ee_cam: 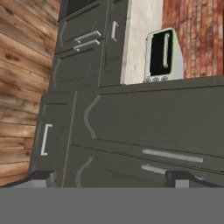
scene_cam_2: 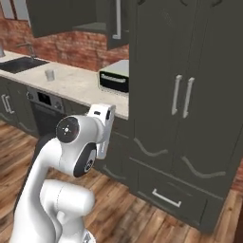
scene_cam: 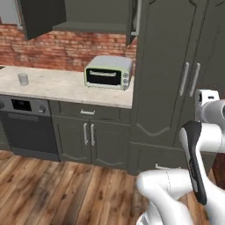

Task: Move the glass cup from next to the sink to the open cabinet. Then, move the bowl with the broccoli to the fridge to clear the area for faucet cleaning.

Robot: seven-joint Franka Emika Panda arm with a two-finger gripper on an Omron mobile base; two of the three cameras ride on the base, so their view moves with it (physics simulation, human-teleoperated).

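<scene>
While my end effector [ee_cam: 112, 178] hung spread and empty, facing the tall dark cupboard, the cup [scene_cam: 23, 79] stood on the desk [scene_cam: 61, 88], well apart from me and left of the toaster oven [scene_cam: 108, 72]. I judged the first step barely begun; next I needed to drive left toward it.

Even, soft light (rendered), faint shadows, slightly blurry.

One glass cup [scene_cam: 23, 79], one toaster oven [scene_cam: 108, 72], seemingly.
</scene>
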